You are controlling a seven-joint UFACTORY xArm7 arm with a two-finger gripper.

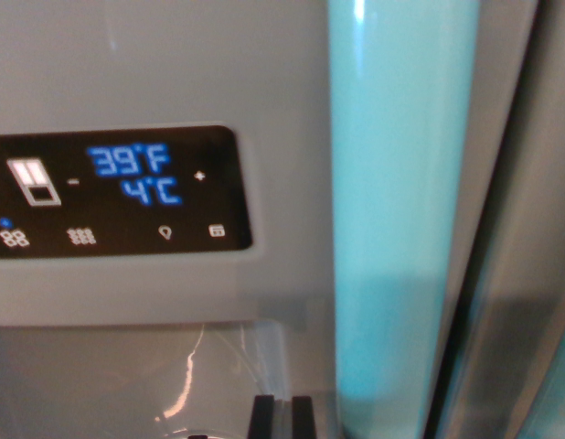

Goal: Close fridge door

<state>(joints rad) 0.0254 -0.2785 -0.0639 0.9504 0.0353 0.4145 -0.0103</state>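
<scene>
Left: black control panel (pixel 113 192) reading 39°F, 4°C, set in the grey fridge door (pixel 173 64), above and to the left of the gripper (pixel 282 416), fingertips nearly together on nothing. Right: teal handle (pixel 397 219), long axis vertical.

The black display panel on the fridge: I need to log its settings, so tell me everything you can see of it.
The glossy black display panel with rounded corners sits flush in the grey fridge door front, running off the wrist view's left edge. Blue digits read 39°F above 4°C. A white fridge-shaped icon glows at its left, with a row of small, blurred icons along the bottom. Nothing touches it; the dark tool is below, at the frame's bottom edge.
</scene>
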